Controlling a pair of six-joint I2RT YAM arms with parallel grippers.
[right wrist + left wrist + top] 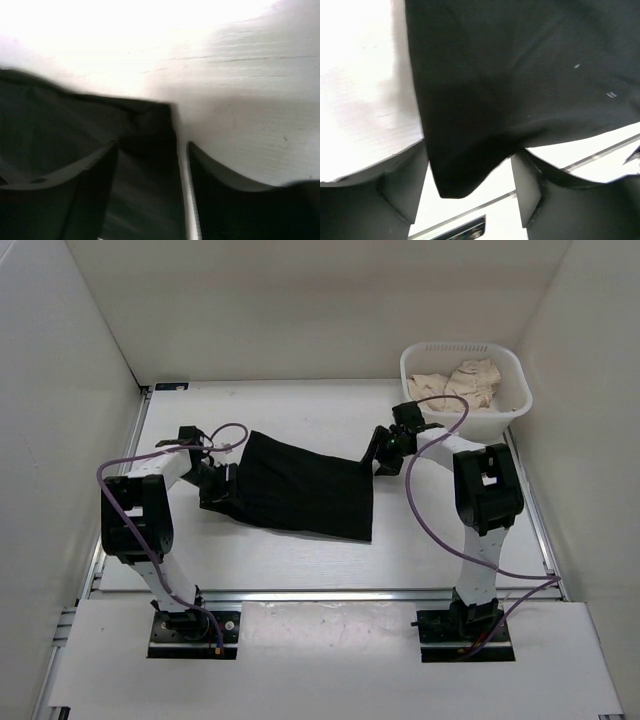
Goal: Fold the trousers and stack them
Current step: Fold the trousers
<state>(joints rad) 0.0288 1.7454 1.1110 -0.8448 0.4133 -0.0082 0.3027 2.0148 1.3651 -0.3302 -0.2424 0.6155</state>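
Note:
The black trousers (300, 490) lie folded in a rough rectangle in the middle of the table. My left gripper (216, 482) is at their left edge. In the left wrist view its fingers (402, 187) stand wide apart, and a corner of the trousers (500, 90) hangs between them without being pinched. My right gripper (386, 456) is at the far right corner of the trousers. In the right wrist view its fingers (225, 200) are apart, with the edge of the trousers (145, 165) lying between them on the table.
A white basket (411, 368) holding beige cloths (465, 382) stands at the far right corner, just behind my right arm. White walls enclose the table on the left, back and right. A metal rail (330, 593) runs along the near edge.

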